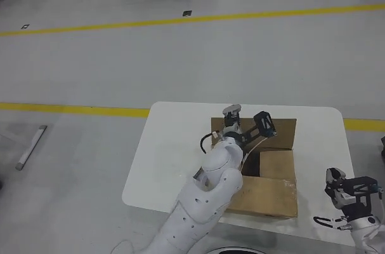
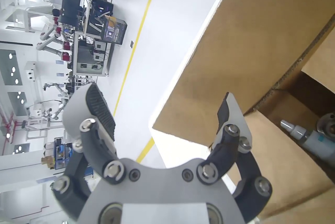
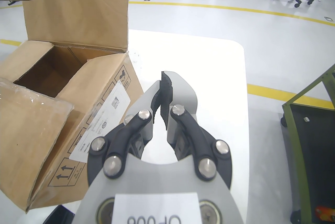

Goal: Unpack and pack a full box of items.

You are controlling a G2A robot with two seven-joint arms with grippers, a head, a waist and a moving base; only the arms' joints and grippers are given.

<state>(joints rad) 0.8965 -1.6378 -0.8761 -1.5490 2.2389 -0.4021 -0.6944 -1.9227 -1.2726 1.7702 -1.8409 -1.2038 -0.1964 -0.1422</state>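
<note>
Cardboard box (image 1: 271,195) sits on the right half of the white table (image 1: 167,165), with its flaps open. Nearest, at the table's near right corner and apart from the box, the right gripper (image 3: 162,94) hangs with its pads pressed together on nothing. The box's near flap (image 3: 28,115) is folded open and carries clear tape. A white label (image 3: 104,118) is stuck on the right wall. Deep inside lie a small bottle with a white nozzle (image 2: 301,134) and a round metal piece (image 2: 327,125) just beside it. Above the box's far edge the left gripper (image 2: 159,97) hovers, its 2 fingers spread wide and holding nothing. The far flap (image 3: 78,10) stands up there. A yellow floor line (image 1: 65,109) runs beyond the table.
</note>
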